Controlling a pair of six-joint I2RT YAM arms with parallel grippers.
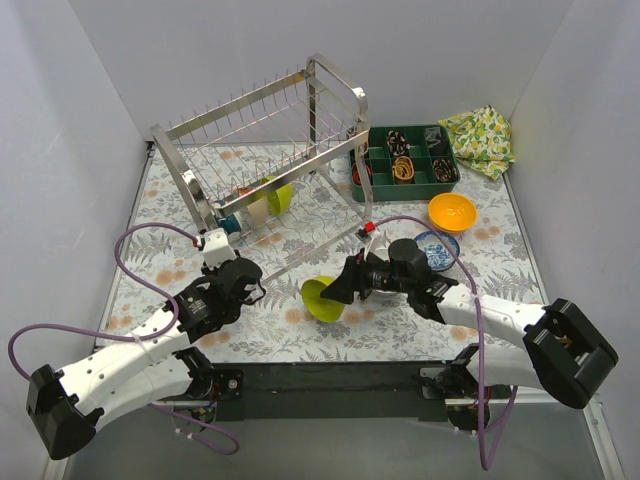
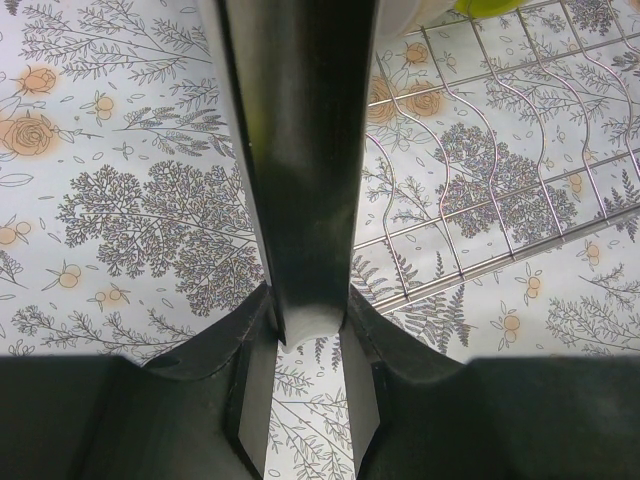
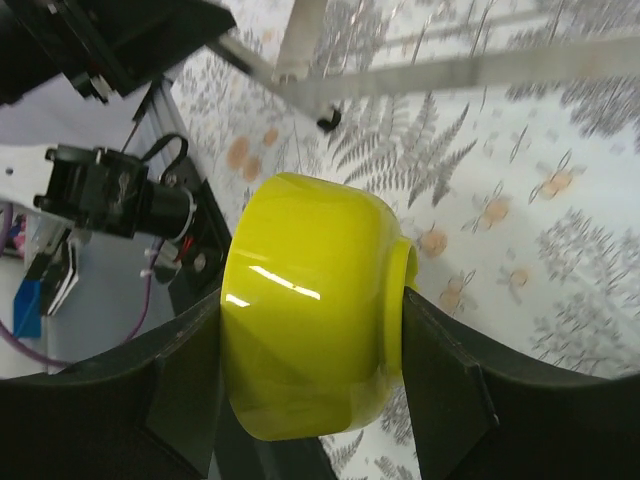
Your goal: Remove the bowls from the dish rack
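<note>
The steel wire dish rack [image 1: 270, 140] stands at the back left. In its lower tier a lime green bowl [image 1: 282, 194] and a white bowl [image 1: 258, 208] lean upright. My left gripper [image 1: 214, 242] is at the rack's front left post, and in the left wrist view its jaws [image 2: 305, 310] are shut on that dark flat post [image 2: 300, 150]. My right gripper [image 1: 340, 287] is shut on another lime green bowl [image 1: 322, 299], tipped on its side low over the table. In the right wrist view this bowl [image 3: 310, 300] is pinched from rim to base.
An orange bowl [image 1: 452, 212] and a blue-and-white patterned bowl [image 1: 437, 249] sit on the floral table at the right. A dark green compartment tray [image 1: 372, 160] stands behind them, beside a lemon-print cloth [image 1: 481, 136]. White walls close in three sides.
</note>
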